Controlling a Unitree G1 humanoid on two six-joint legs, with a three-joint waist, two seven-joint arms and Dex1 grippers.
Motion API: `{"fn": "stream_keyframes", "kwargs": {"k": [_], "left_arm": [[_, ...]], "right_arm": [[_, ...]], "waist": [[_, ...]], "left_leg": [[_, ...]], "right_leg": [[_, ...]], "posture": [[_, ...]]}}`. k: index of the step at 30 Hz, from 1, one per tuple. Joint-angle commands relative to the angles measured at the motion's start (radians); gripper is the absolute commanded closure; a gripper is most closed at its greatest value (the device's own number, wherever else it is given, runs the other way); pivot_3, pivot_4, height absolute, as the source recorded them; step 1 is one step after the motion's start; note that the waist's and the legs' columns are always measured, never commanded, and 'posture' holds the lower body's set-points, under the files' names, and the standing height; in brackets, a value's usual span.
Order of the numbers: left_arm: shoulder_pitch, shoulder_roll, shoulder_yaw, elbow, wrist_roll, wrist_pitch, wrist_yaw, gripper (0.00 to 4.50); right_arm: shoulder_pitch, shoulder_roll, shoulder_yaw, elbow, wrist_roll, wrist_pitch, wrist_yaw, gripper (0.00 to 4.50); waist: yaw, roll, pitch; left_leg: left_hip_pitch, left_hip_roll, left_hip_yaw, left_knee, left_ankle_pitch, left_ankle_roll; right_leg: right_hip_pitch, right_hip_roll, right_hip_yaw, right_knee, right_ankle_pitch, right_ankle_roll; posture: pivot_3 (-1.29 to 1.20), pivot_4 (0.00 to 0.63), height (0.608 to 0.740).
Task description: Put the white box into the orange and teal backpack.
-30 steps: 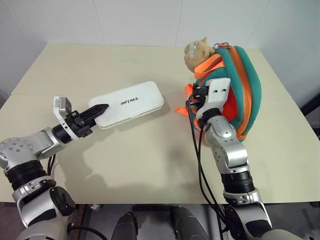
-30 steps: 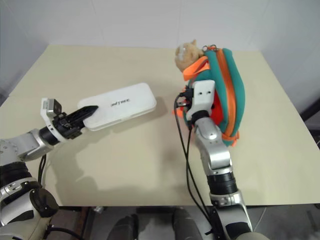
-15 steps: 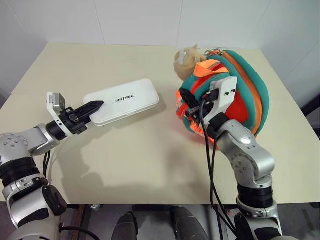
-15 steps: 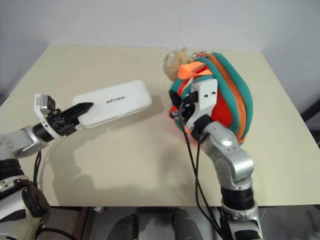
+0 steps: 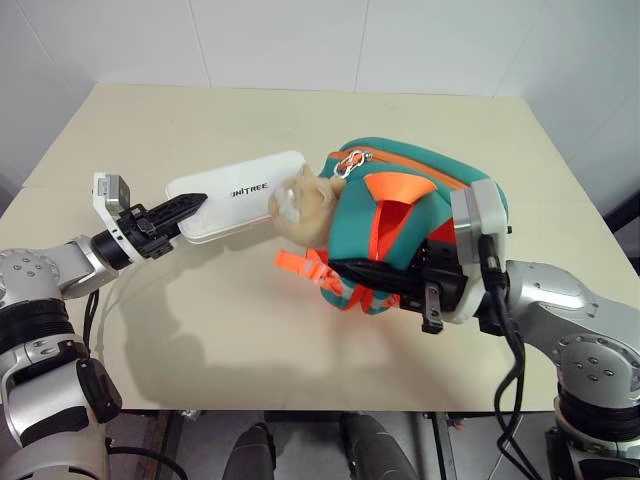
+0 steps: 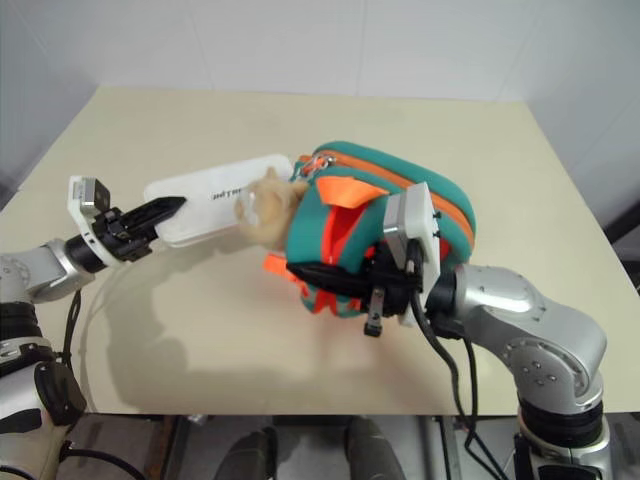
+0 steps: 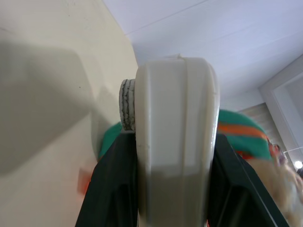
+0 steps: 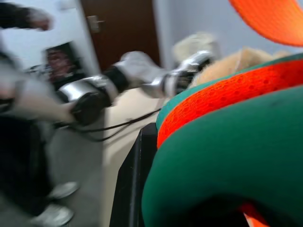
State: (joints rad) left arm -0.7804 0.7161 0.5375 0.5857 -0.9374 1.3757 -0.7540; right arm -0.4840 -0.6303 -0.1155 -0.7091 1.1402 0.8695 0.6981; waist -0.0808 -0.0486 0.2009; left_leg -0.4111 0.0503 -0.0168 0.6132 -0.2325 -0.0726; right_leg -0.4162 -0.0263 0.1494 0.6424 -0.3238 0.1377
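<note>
White box clamped at one short end in left gripper; orange and teal backpack pinched shut in right gripper.
Landmark = backpack. Box sits on its left side, lettering up, far end touching or tucked just behind the beige plush head at the backpack's left tip. Left gripper's black fingers straddle the box edge, one on each face, per left wrist view. Backpack is lying sideways over the beige table, orange zipper line running along its top, orange straps hanging off its lower left. Right gripper comes in from the backpack's right, fingers together on the teal/orange fabric edge on its near side. Can't tell if backpack rests on the table or is lifted clear; box is held clear of the table.
</note>
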Motion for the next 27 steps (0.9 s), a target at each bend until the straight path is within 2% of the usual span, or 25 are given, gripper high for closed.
{"fn": "stream_keyframes", "kwargs": {"k": [1,6,9,14,17,21,27], "left_arm": [[-0.031,0.031,0.009,-0.009,-0.011,-0.009,-0.041,3.21],[-0.03,0.046,-0.003,-0.01,-0.005,-0.01,-0.061,3.21],[-0.028,0.061,-0.027,-0.022,0.0,-0.013,-0.095,3.21],[-0.006,0.099,-0.078,-0.098,-0.013,-0.046,-0.227,3.21],[0.023,0.111,-0.089,-0.162,0.0,-0.17,-0.349,3.21],[0.043,0.135,-0.079,-0.206,0.021,-0.303,-0.437,3.21],[0.076,0.211,-0.085,-0.266,0.012,-0.353,-0.557,3.21]], "right_arm": [[-0.008,-0.075,-0.074,-0.031,0.094,-0.038,0.128,4.5],[-0.026,-0.192,-0.122,0.014,0.166,-0.03,0.271,4.5],[-0.053,-0.208,-0.141,0.065,0.22,-0.038,0.295,4.5],[0.0,-0.245,-0.11,0.107,0.068,-0.101,0.454,4.5],[0.02,-0.244,-0.08,0.143,-0.015,-0.148,0.51,4.5],[0.032,-0.227,-0.057,0.159,-0.057,-0.174,0.526,4.5],[0.04,-0.195,-0.03,0.149,-0.071,-0.188,0.507,4.5]], "waist": [[0.0,0.0,0.0],[0.001,0.0,0.0],[-0.002,0.0,0.0],[0.005,0.0,0.0],[0.005,0.0,0.0],[0.003,0.0,0.0],[0.002,0.0,0.0]], "left_leg": [[0.0,0.0,0.0,0.0,0.0,0.0],[0.0,0.0,0.0,0.0,0.0,0.0],[0.0,0.0,0.0,0.0,0.0,0.0],[0.0,0.0,0.0,0.0,0.0,0.0],[-0.001,0.0,0.0,0.0,0.0,0.0],[0.0,0.0,0.0,0.001,0.0,0.0],[0.0,0.0,0.0,0.001,0.0,0.0]], "right_leg": [[0.0,0.0,0.0,0.0,0.0,0.0],[0.0,0.0,0.0,0.0,0.0,0.0],[0.0,0.0,0.0,0.0,0.0,0.0],[0.0,0.0,-0.001,-0.001,0.0,0.0],[0.0,0.0,-0.001,-0.002,0.0,0.0],[0.0,0.0,-0.001,0.0,-0.001,-0.001],[0.001,0.0,-0.001,0.0,-0.001,-0.001]], "posture": [[0.0,0.15,0.74],[0.0,0.15,0.74],[0.0,0.15,0.74],[0.0,0.15,0.74],[0.0,0.15,0.74],[0.0,0.15,0.74],[0.0,0.15,0.74]]}}
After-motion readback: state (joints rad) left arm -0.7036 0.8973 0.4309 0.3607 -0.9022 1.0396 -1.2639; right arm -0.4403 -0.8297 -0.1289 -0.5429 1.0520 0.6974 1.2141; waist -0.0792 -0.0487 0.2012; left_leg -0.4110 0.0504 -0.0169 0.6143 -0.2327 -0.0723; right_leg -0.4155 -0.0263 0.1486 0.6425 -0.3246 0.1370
